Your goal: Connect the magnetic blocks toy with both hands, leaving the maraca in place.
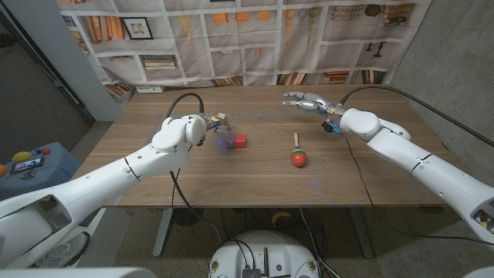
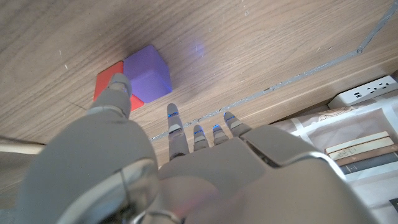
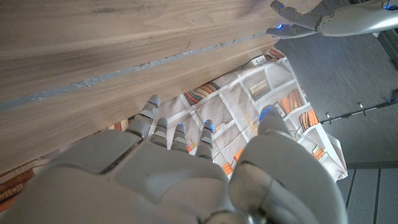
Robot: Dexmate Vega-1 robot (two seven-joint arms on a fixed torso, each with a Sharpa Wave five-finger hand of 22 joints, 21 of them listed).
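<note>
— What is the room showing?

— A bookshelf-print curtain is hanging behind a matte wood-grain table.

— And the blocks?

— A smooth purple cube is sitting against a red cube, faces touching, left of the table's middle. The left hand is hovering just beside them, fingers spread, gripping nothing.

— The maraca?

— The maraca, round red head and slim wooden handle, is lying toward the middle, bare wood all around it.

— The right hand?

— The right hand is hanging near the far edge, fingers spread, empty.
</note>
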